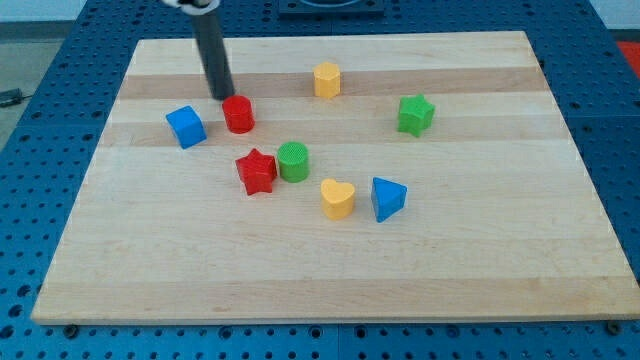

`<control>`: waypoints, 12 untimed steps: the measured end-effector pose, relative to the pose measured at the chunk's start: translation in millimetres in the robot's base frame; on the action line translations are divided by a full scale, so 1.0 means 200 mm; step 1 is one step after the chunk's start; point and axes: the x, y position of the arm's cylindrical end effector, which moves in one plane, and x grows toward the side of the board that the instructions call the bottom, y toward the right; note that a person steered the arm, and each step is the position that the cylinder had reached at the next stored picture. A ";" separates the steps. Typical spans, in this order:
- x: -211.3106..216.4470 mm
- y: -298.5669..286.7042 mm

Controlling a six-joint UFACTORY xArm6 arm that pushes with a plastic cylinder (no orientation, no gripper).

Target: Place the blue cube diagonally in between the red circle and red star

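Note:
The blue cube [186, 127] sits on the wooden board at the view's left. The red circle [238, 114] stands just to its right. The red star [256, 171] lies lower, below and to the right of the red circle. My tip [223, 97] rests on the board just above and left of the red circle, close to it or touching it, and up and to the right of the blue cube.
A green circle [293, 161] touches the red star's right side. A yellow heart [337, 198] and a blue triangle [387, 198] lie lower right. A yellow hexagon [326, 79] is near the top. A green star [415, 114] is at the right. The board's edge [90, 170] runs along the left.

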 end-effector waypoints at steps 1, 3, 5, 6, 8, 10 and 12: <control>0.20 0.04; 0.23 0.44; 0.05 0.27; -0.07 0.37; -0.08 -0.13; 0.42 -0.11; 0.45 0.15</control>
